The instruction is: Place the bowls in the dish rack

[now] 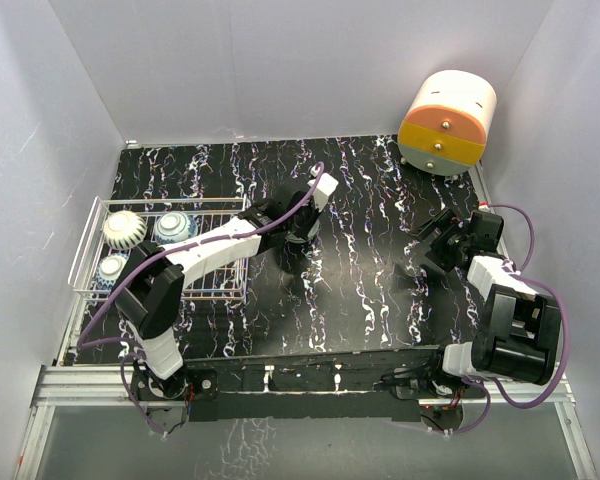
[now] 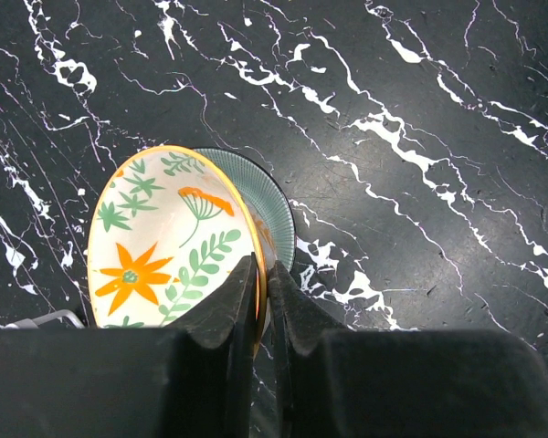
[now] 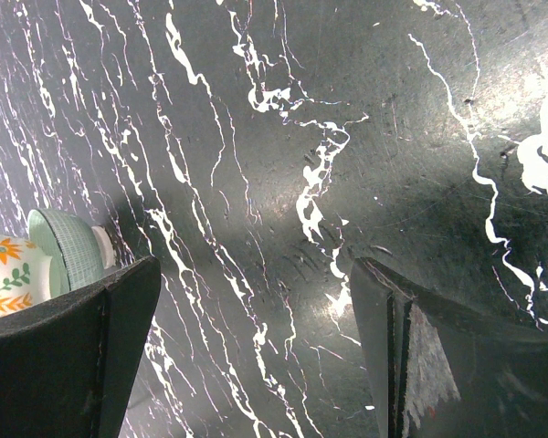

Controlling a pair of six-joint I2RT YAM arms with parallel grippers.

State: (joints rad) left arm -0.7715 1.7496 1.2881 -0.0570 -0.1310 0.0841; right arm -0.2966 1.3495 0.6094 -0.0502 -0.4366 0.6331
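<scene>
My left gripper (image 2: 265, 278) is shut on the orange rim of a yellow-floral bowl (image 2: 160, 242), one finger inside and one outside. A teal ribbed bowl (image 2: 276, 196) lies right behind it, touching or nested. Both show at the left edge of the right wrist view: the floral bowl (image 3: 7, 272) and the teal bowl (image 3: 66, 245). In the top view the left gripper (image 1: 300, 228) is at mid-table and hides them. The white wire dish rack (image 1: 220, 206) at the left holds a ribbed white bowl (image 1: 125, 230), a blue bowl (image 1: 176, 227) and another bowl (image 1: 110, 268). My right gripper (image 1: 435, 245) is open and empty over bare table (image 3: 256, 347).
A cream-and-orange cylindrical drawer unit (image 1: 448, 122) stands at the back right corner. White walls close in the black marbled table (image 1: 360, 290) on three sides. The left arm's forearm (image 1: 215, 245) crosses over the rack's right end.
</scene>
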